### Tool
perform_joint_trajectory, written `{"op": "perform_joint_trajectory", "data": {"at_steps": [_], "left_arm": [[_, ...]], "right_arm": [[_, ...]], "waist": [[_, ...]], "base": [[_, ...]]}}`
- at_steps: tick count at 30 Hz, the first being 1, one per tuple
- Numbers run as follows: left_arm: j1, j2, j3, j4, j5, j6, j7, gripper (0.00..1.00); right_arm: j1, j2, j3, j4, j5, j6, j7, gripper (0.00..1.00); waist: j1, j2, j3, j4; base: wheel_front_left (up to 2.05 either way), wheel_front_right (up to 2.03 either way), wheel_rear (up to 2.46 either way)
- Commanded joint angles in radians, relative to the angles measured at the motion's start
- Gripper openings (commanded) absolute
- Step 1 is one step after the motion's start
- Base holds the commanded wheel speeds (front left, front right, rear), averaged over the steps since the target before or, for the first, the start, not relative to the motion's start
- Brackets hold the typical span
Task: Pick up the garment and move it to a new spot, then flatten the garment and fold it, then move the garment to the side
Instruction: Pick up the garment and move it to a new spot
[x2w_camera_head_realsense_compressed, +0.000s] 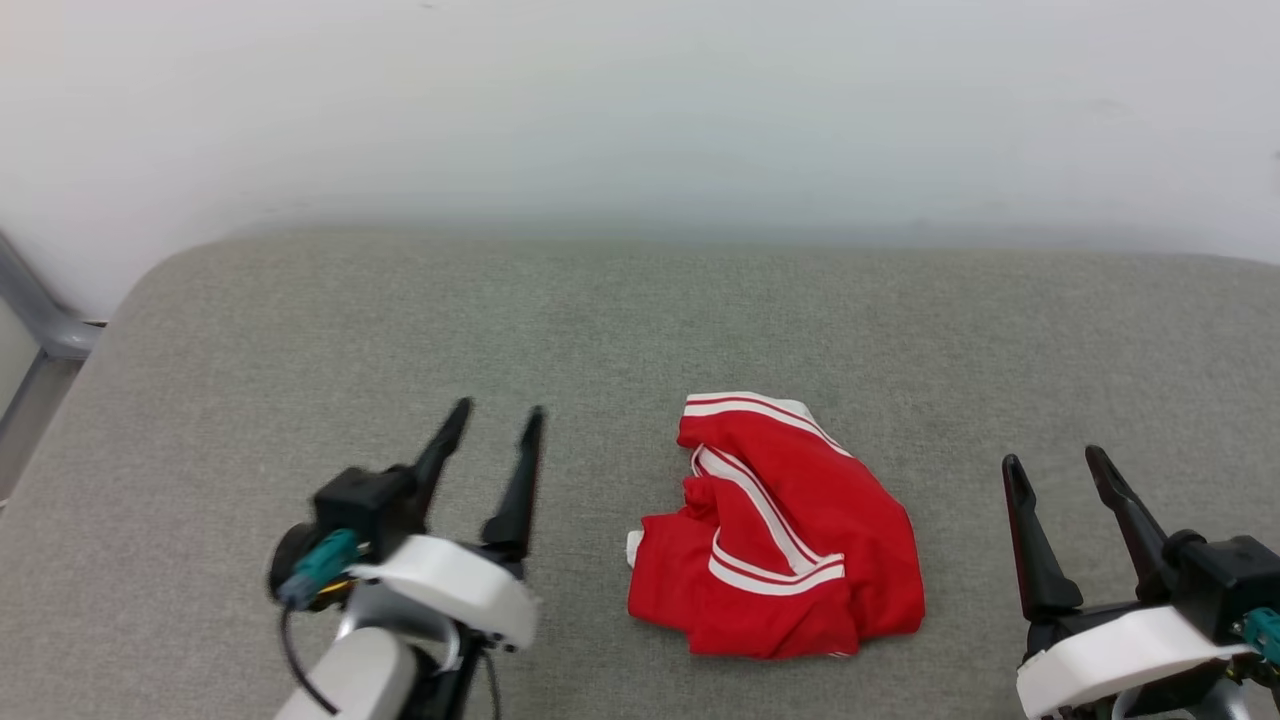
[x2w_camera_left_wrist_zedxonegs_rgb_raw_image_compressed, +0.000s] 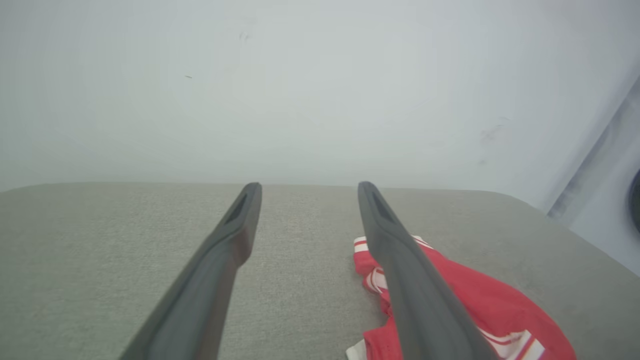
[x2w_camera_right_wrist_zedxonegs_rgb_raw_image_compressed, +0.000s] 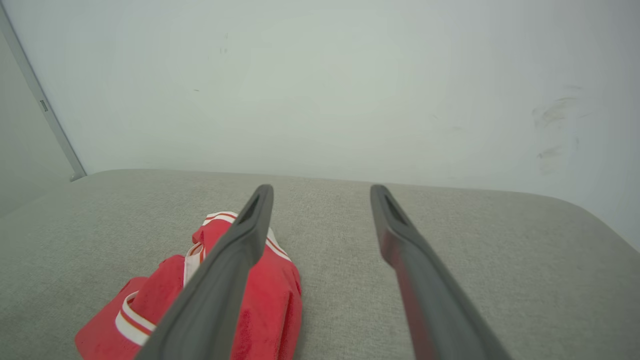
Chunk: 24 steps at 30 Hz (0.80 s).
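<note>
The garment (x2w_camera_head_realsense_compressed: 780, 535) lies crumpled in a red heap with white striped trim on the grey cushion, a little right of centre; its lettering is hidden. My left gripper (x2w_camera_head_realsense_compressed: 497, 412) hovers open to its left, apart from it, with nothing between its fingers. My right gripper (x2w_camera_head_realsense_compressed: 1052, 460) stands open to its right, also clear of the cloth. In the left wrist view the garment (x2w_camera_left_wrist_zedxonegs_rgb_raw_image_compressed: 470, 300) sits behind and right of the right finger (x2w_camera_left_wrist_zedxonegs_rgb_raw_image_compressed: 400, 260). In the right wrist view the garment (x2w_camera_right_wrist_zedxonegs_rgb_raw_image_compressed: 270, 295) lies under and left of the left finger (x2w_camera_right_wrist_zedxonegs_rgb_raw_image_compressed: 235, 270).
The grey cushion surface (x2w_camera_head_realsense_compressed: 640, 320) stretches wide, with a rounded back edge against a pale wall (x2w_camera_head_realsense_compressed: 640, 110). A grey metal frame (x2w_camera_head_realsense_compressed: 40, 320) stands past the cushion's left corner.
</note>
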Motion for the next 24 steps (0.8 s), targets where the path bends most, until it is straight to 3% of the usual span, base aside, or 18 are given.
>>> {"op": "perform_joint_trajectory", "data": {"at_steps": [1,10,24], "left_arm": [[0.029,0.017,0.028,-0.011,-0.001,0.012,-0.006,1.0],[0.173,0.098,0.17,-0.125,0.02,0.058,-0.012,1.0],[0.246,0.12,0.166,-0.175,0.034,0.072,-0.009,1.0]], "right_arm": [[0.018,0.001,0.0,-0.01,0.0,-0.001,0.002,1.0],[0.065,0.001,-0.029,-0.028,0.012,-0.001,0.021,1.0],[0.099,0.001,-0.06,-0.06,0.019,-0.001,0.035,1.0]], "waist": [[0.0,-0.0001,-0.013,0.012],[0.0,-0.0001,-0.03,0.015],[0.0,-0.0001,-0.04,0.004]], "base": [[0.0,0.0,0.0],[0.0,0.0,0.0],[0.0,0.0,0.0]]}}
